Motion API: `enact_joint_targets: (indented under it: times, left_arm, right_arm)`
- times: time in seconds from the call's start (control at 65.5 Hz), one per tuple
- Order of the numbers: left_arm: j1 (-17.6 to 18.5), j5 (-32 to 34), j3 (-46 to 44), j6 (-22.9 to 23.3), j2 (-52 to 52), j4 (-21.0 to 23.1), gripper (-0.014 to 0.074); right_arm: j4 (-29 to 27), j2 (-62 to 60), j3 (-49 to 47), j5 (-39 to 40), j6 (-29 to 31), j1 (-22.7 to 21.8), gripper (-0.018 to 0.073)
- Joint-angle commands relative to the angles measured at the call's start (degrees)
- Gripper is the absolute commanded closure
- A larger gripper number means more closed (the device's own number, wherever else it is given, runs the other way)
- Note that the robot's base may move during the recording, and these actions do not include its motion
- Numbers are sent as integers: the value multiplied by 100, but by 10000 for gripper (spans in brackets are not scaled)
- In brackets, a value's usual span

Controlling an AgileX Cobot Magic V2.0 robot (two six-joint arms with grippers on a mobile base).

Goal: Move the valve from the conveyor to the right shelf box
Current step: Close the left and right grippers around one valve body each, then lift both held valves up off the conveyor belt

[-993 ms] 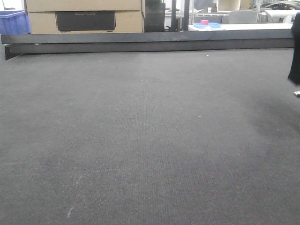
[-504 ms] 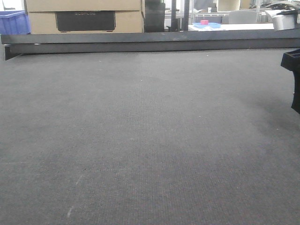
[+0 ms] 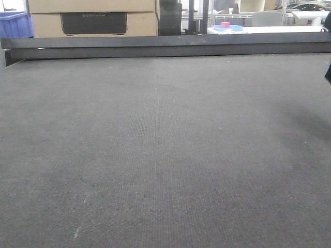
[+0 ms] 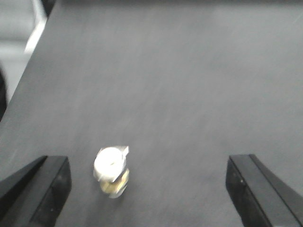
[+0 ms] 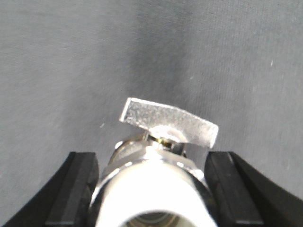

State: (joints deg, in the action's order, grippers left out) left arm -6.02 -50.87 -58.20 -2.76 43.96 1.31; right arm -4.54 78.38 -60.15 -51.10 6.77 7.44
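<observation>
The conveyor (image 3: 165, 155) is a wide dark grey woven belt with a black rail (image 3: 165, 46) along its far side. In the right wrist view my right gripper (image 5: 154, 194) is shut on a shiny metal valve (image 5: 156, 184), whose flat silver handle (image 5: 170, 124) points forward above the belt. In the left wrist view a second small silver and brass valve (image 4: 111, 170) stands on the belt (image 4: 180, 85). My left gripper (image 4: 149, 189) is open around it, with the valve nearer the left finger (image 4: 49, 184). The right shelf and its box are out of view.
Behind the rail stand cardboard boxes (image 3: 93, 15), a blue crate (image 3: 14, 25) and a white table with a pink object (image 3: 225, 25). A dark sliver of an arm (image 3: 328, 72) shows at the right edge. The belt's left edge (image 4: 28, 80) runs diagonally in the left wrist view.
The dark arm at the right edge of the front view has pulled to the right, and only a sliver of it still shows.
</observation>
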Motion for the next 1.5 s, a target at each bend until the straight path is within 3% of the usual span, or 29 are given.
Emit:
enact_joint_targets:
  times: [0.0, 0.214, 0.321, 0.871, 1.482]
  left_arm:
    - [-102, -524, -368, 50, 593, -217, 39]
    - [-362, -1553, -1191, -350, 2161, -348, 39]
    - [-414, -1733, -1486, -568, 2824, -348, 39]
    - [-434, -817, -1575, -601, 4778, -364, 39]
    - [-559, -863, -1555, -601, 5530, -364, 44]
  right_arm:
    - [1, -406, 280, 303, 20, -5, 712]
    - [-10, -914, 795, 541, 20, -5, 712]
    - [-10, -958, 838, 520, 20, -5, 712]
    - [-124, -956, 838, 510, 20, -5, 712]
    - [-125, -956, 838, 667, 20, -5, 712]
